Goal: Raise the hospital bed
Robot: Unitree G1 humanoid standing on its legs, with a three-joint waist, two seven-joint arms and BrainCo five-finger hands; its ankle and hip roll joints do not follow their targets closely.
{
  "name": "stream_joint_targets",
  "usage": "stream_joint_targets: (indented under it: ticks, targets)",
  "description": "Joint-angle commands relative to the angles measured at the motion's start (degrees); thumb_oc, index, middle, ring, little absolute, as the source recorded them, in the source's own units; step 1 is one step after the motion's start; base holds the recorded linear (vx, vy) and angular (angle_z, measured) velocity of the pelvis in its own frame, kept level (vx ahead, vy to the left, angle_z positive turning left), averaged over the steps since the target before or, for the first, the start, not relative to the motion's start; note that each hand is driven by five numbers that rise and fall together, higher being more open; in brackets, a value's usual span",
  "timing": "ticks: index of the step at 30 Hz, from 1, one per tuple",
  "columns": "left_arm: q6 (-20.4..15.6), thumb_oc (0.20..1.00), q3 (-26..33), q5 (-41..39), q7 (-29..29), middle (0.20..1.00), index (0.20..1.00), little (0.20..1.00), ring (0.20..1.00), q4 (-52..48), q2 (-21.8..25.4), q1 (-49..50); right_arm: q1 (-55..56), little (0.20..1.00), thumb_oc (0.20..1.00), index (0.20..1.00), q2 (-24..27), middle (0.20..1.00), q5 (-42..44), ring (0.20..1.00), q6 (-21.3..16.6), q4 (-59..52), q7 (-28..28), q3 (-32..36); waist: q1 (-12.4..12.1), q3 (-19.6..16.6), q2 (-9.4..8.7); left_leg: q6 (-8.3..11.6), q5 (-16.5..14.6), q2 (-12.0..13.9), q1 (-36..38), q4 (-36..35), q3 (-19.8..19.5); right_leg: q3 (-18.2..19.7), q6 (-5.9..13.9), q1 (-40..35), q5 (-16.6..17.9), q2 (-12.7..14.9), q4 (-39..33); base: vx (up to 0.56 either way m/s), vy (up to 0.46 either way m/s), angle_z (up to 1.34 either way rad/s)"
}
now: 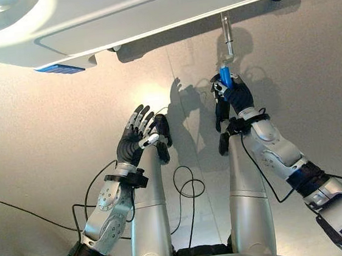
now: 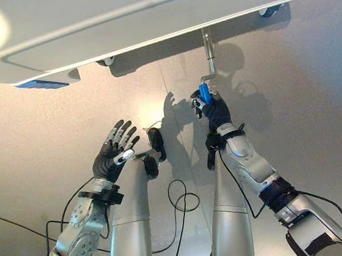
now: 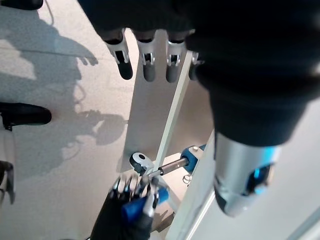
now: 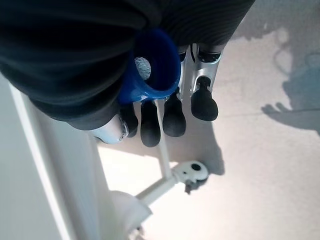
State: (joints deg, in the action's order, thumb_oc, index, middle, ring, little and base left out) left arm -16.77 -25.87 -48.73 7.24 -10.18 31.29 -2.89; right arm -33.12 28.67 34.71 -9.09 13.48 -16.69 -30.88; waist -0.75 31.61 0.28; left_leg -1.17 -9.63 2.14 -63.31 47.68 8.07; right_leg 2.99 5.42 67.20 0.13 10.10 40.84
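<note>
1. Since the right hand (image 1: pixel 231 91) already has its fingers curled round the blue handle (image 1: pixel 225 75) of the crank, the step in hand looks like winding, and the grip is the first thing to keep: fingers wrapped fully, thumb closing the ring (a loose hold would probably slip off as the handle comes round).

2. The crank (image 1: pixel 228 36) hangs from under the edge of the white bed (image 1: pixel 164 6), its metal shaft running from the frame down to a bend just above the blue handle. The turn should go round that shaft's line, so the wrist wants to trace a circle and not pull the handle away from the bed.

3. The arm sits close beneath the bed edge, so I would keep the sweep tight enough that the forearm stays clear of the frame.

4. The left hand (image 1: pixel 136 136) is held up well to the side with its fingers spread, holding nothing; it is best left out of the crank's path.

5. Whether the bed has risen at all cannot be judged from here.
</note>
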Motion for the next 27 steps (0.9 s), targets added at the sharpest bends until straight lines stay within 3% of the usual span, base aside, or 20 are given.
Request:
stream_joint_targets:
  ticks: [1, 10, 17, 22, 27]
  targets:
    - [-1.7, 1.000, -0.7, -1.2, -1.1, 1.000, 1.000, 1.000, 1.000, -5.2, -1.3, 0.6, -10.8, 0.200, 0.200, 0.200, -4.3, 0.200, -9.0, 0.200, -3.4, -3.0, 3.3, -3.9, -2.6, -1.8, 2.65, 5.80, 14.0, -1.6, -2.7, -11.6, -5.2, -3.6, 1.47, 0.5, 3.1, 0.1, 3.5, 0.00, 0.021, 0.04]
    - [-1.9, 1.000, -2.2, -1.7, -1.3, 1.000, 1.000, 1.000, 1.000, -4.9, -2.0, 0.3, -15.3, 0.200, 0.200, 0.200, -9.1, 0.200, -13.8, 0.200, -1.0, 13.3, 1.1, -3.0, -3.9, -1.8, 3.55, 5.92, 14.0, -1.9, -3.8, -10.5, -5.7, -3.7, 1.45, 1.3, 3.1, 0.2, 4.3, 0.00, 0.006, 0.01]
    - [-2.3, 1.000, -5.2, -2.9, -2.7, 1.000, 1.000, 1.000, 1.000, -4.3, -1.8, -1.1, -23.5, 0.200, 0.200, 0.200, -12.5, 0.200, -13.1, 0.200, 0.7, 41.3, -0.1, 1.1, -5.3, -1.8, 5.29, 6.09, 13.7, -2.2, -4.3, -10.0, -5.8, -3.5, 1.37, 1.6, 2.8, 0.2, 4.6, 0.00, 0.010, 0.00]
    - [-2.7, 1.000, -6.7, -3.1, -3.7, 1.000, 1.000, 1.000, 1.000, -4.1, -2.0, -1.8, -25.8, 0.200, 0.200, 0.200, -10.4, 0.200, -11.3, 0.200, 0.9, 51.8, 0.4, 4.4, -5.6, -1.8, 6.10, 6.22, 13.6, -2.3, -4.1, -10.1, -5.9, -3.4, 1.44, 1.7, 2.4, 0.3, 4.9, 0.01, 0.006, 0.02]
    - [-3.0, 1.000, -8.2, -3.0, -4.9, 1.000, 1.000, 1.000, 1.000, -3.7, -2.3, -3.3, -25.6, 0.200, 0.200, 0.200, -4.6, 0.200, -9.4, 0.200, 1.0, 57.9, 0.5, 7.8, -5.6, -1.8, 6.96, 6.31, 13.2, -2.5, -4.0, -10.0, -5.7, -3.0, 1.62, 1.8, 2.1, 0.4, 5.2, 0.00, 0.000, 0.00]
